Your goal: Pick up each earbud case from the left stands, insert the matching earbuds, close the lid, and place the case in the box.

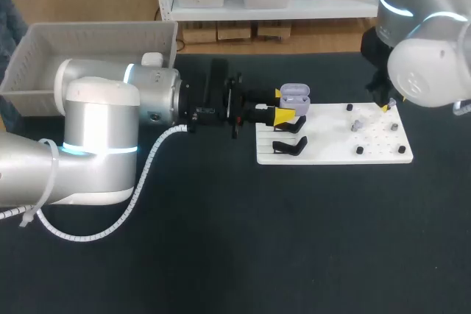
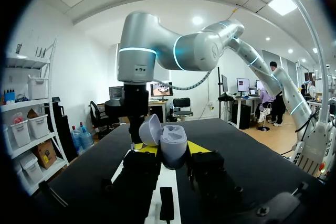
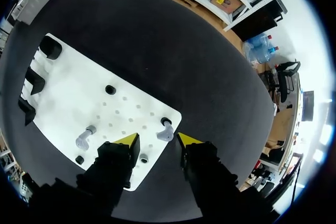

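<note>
Head view is showing one table [image 1: 221,255] carrying one box [image 1: 96,29] at its far left and one board [image 1: 331,154] with three stands [image 3: 34,80]. Left gripper [image 1: 282,105] is pinching one open case [image 1: 294,94] over the board's left end; right gripper [image 3: 155,142] is hovering spread over one of two earbuds [image 3: 166,131].

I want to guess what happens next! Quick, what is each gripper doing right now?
Left gripper: closed on the open earbud case.
Right gripper: open, holding nothing, with an earbud just ahead of it.
</note>
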### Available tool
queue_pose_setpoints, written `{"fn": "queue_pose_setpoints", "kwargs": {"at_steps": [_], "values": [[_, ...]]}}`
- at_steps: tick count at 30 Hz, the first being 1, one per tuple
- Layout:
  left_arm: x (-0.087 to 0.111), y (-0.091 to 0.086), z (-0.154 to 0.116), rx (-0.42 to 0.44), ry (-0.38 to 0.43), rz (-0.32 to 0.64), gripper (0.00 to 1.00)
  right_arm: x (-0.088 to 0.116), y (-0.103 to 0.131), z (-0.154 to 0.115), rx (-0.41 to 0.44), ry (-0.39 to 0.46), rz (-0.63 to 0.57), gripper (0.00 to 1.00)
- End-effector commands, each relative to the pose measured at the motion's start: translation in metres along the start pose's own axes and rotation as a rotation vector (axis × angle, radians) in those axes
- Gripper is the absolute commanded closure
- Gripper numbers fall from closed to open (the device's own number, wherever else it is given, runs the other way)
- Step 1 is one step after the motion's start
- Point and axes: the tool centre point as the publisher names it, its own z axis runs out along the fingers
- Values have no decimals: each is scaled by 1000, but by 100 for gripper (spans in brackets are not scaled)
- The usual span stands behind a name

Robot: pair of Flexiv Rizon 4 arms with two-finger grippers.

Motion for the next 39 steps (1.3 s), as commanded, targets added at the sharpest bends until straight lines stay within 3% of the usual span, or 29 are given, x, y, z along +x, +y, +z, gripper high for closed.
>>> {"fn": "queue_pose_setpoints", "kwargs": {"at_steps": [1, 39], "values": [[0, 0, 1, -2, 1, 0, 100, -2, -2, 3, -1, 3, 5, 55], [0, 0, 1, -2, 1, 0, 100, -4, -5, 12, -4, 16, 15, 65]]}}
